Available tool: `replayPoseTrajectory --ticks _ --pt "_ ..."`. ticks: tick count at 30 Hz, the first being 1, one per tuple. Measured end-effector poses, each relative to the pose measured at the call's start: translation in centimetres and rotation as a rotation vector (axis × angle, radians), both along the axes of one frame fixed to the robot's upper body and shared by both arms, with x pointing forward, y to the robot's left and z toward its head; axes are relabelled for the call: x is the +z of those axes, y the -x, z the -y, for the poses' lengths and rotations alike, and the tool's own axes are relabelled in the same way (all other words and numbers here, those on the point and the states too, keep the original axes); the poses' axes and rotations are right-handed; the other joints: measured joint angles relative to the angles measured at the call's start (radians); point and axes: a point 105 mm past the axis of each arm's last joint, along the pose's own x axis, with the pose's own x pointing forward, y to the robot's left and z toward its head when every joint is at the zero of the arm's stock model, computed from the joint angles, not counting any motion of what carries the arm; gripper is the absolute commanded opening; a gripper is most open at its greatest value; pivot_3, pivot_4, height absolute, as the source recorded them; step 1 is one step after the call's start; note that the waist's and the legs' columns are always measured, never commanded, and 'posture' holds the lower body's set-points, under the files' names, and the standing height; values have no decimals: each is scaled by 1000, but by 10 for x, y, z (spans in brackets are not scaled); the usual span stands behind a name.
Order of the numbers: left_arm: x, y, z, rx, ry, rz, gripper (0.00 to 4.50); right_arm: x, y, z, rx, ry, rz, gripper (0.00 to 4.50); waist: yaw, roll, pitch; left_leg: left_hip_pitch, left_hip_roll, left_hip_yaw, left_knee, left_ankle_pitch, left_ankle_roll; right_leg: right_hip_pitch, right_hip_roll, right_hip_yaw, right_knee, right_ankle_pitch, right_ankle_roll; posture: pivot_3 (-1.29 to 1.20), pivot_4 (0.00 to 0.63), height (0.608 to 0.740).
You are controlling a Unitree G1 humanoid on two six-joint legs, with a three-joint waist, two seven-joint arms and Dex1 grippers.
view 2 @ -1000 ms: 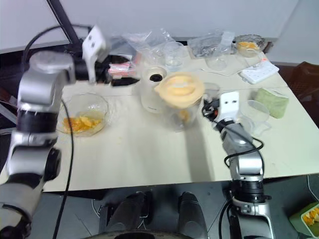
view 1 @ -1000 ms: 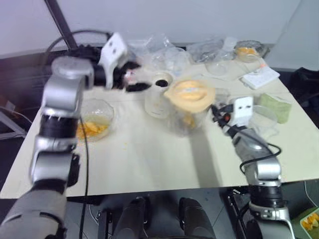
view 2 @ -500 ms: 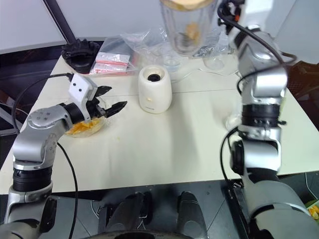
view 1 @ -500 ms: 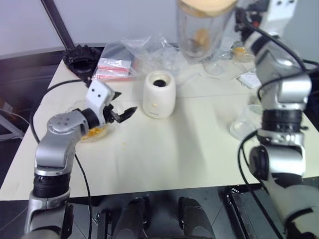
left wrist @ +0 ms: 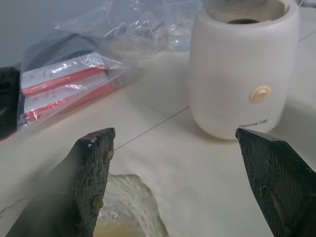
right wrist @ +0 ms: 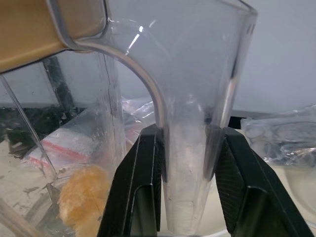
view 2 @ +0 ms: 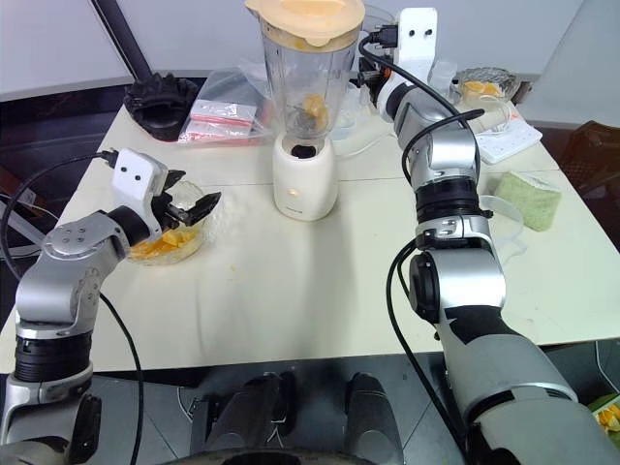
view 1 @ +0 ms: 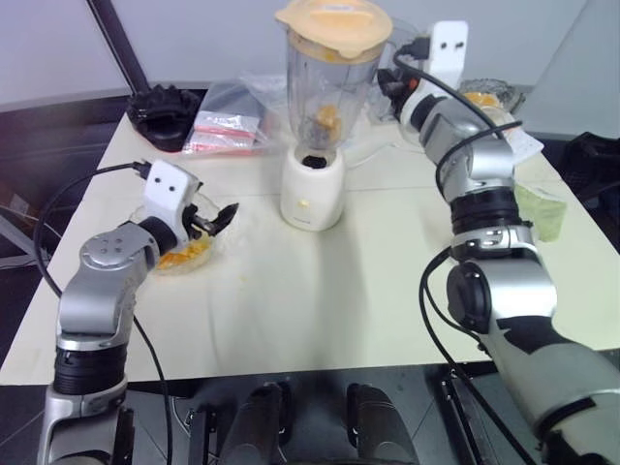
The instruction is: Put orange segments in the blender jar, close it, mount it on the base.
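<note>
Clear plastic blender jar (view 2: pixel 303 92), yellow lid on, orange segments (view 2: pixel 312 107) inside: above cream-white rounded base (view 2: pixel 304 177) on beige surface (view 2: pixel 320 281). Right claw (right wrist: pixel 183 163): clamped on jar handle. Left claw (view 2: pixel 191 206): spread wide, empty, over glass bowl (view 2: pixel 177 242).

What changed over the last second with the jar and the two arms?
The right gripper, shut on the handle, lifted the blender jar off the table and brought it over the base, just above the socket or barely resting there. The left gripper, fingers open, dropped from near the back of the table to the bowl of orange segments. Base and bowl stayed put.
</note>
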Motion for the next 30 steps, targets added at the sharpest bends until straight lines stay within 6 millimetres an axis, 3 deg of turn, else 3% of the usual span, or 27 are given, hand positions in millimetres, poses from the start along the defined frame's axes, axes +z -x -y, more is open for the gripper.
replayPoseTrajectory --ticks 9,13,16,29,30 --pt "-12 3 4 -4 25 -32 4112 0 8 -9 27 34 -24 912 1 0 0 0 1 0 0 0 -1 0 0 0 0 0 -1 0 150 740" --pt "-10 2 13 -32 67 -28 4112 -5 15 -12 35 50 -40 912 3 0 0 0 1 0 0 0 -1 0 0 0 0 0 -1 0 150 740" --pt "-4 1 22 -66 107 -12 4112 -24 18 -14 27 52 -85 912 2 0 0 0 0 0 0 0 -1 0 0 0 0 0 -1 0 150 740" --pt "-2 0 31 -79 122 -4 4112 -26 17 -15 7 122 -77 912 5 -1 -1 2 0 -1 1 0 -1 3 1 -1 0 -1 -3 0 150 740" --pt "-2 0 31 -80 123 -4 4147 -26 16 -15 7 122 -76 1412 5 -1 -1 2 0 -1 1 0 -1 3 1 -1 0 -1 -4 0 150 740"
